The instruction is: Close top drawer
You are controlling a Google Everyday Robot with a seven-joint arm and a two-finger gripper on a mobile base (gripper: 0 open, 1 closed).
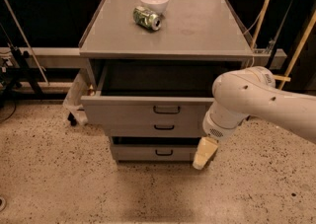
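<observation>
While the wide grey flat-fronted top drawer (pixel 138 112) stands partly pulled out at frame centre, its front running left-right, the cream-tipped gripper (pixel 205 153) hangs just below-right of it; open or shut I cannot tell, probably holding nothing.

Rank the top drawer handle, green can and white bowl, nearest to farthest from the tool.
The tool hangs low, beside the bottom drawer.
1. Top drawer handle, up-left of it.
2. Green can, on the tabletop.
3. White bowl, behind the can.
</observation>
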